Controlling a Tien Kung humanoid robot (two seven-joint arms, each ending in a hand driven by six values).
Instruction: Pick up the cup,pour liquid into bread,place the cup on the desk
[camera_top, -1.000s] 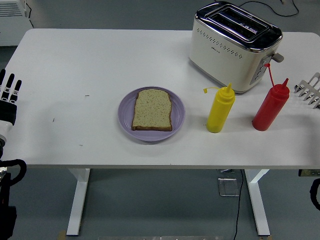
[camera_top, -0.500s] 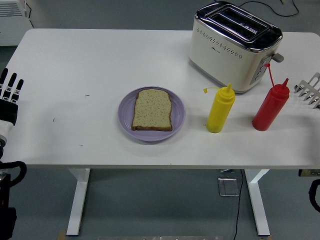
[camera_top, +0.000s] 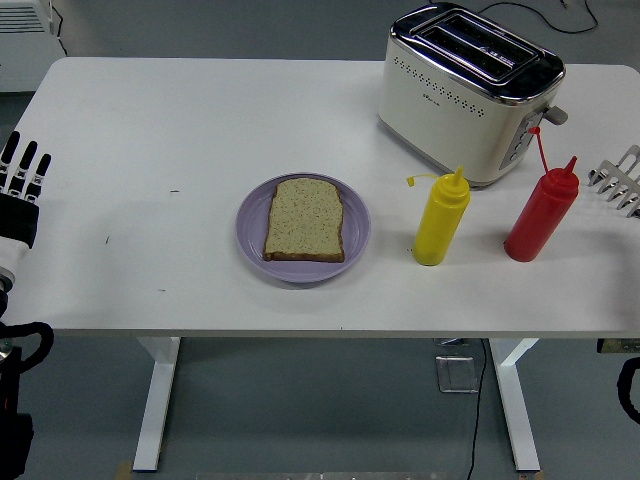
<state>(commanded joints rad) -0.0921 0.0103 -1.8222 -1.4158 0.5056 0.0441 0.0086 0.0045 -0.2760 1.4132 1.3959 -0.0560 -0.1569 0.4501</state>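
Bottles: no cup shows; a yellow squeeze bottle (camera_top: 441, 218) and a red squeeze bottle (camera_top: 541, 212) stand upright right of the plate, caps open on their tethers.
Bread: one slice (camera_top: 305, 219) lies flat on the purple plate (camera_top: 252, 222), its top looking dry, though a thin streak would be hard to see from here.
Right hand: the right hand (camera_top: 618, 181) sits at the right edge just beside the red bottle, fingers extended, holding nothing.
Left hand: the left hand (camera_top: 20, 183) rests at the left edge, fingers straight, empty.
Advice: if you grasp, close around the bottle's belly, keep it upright, and clear the toaster (camera_top: 466, 89).
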